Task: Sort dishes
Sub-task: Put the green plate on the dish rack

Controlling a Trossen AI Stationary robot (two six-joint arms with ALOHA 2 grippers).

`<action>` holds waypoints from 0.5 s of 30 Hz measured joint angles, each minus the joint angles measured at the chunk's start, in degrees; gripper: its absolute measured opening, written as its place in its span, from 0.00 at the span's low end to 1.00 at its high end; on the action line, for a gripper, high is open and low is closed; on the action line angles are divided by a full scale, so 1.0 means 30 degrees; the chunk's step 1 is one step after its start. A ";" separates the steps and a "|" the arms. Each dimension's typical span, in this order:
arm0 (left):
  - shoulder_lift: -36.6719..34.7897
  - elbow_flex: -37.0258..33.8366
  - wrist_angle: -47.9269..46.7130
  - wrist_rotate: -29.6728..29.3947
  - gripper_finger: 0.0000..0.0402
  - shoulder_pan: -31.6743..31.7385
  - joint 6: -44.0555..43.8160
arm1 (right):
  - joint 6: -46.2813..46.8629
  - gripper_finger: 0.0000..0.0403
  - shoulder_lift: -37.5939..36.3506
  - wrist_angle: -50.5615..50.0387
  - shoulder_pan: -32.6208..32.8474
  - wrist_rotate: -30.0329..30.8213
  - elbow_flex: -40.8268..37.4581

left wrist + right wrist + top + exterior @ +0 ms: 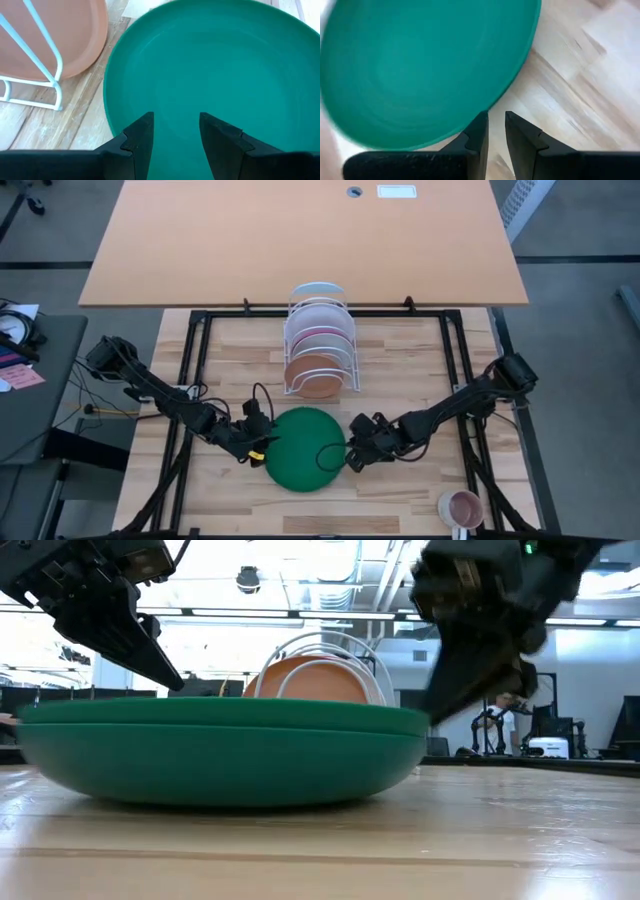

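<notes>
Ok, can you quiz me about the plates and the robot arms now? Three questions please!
1. Which plate lies flat on the table between the left gripper and the right gripper?
A. the white one
B. the green plate
C. the pink one
2. True or false: the pink mug stands inside the rack.
3. Fill the gap: the plate at the front of the white wire rack, nearest the green plate, is ____ in colour.

Key
1. B
2. False: the mug stands on the table, near its corner on the right arm's side.
3. Terracotta-brown: that is the terracotta plate.
</notes>
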 joint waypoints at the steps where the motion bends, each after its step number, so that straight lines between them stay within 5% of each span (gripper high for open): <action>1: -0.0059 0.0000 -0.0032 0.0004 0.38 0.0000 0.0000 | -0.0220 0.17 0.0000 -0.0030 0.0085 0.0112 0.0113; 15: -0.2920 0.0000 -0.3083 0.0019 0.38 0.0000 -0.1200 | -0.2169 0.08 0.0509 0.1785 0.0277 0.0417 0.0442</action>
